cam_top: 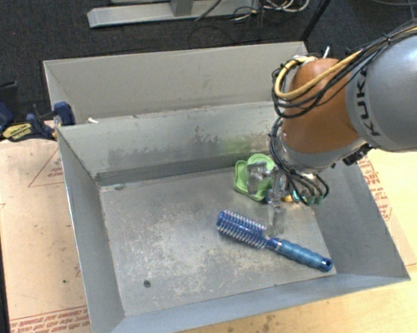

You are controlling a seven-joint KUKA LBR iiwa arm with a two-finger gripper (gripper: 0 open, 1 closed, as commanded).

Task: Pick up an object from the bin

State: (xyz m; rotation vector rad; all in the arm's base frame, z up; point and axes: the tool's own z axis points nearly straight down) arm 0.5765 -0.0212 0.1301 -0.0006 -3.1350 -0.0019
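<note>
Hovering over blue hairbrush [272, 241], fingers [277, 223] narrow, empty, arm [396, 94] lettered KUK

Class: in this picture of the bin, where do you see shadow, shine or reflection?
Camera view: soft, even light; the bin's back wall carries a faint green reflection above the green thing; a darker band runs along that wall's foot; the brush casts almost no shadow.

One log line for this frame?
gripper low over blue hairbrush | hairbrush flat on bin floor | green thing next to gripper
</note>
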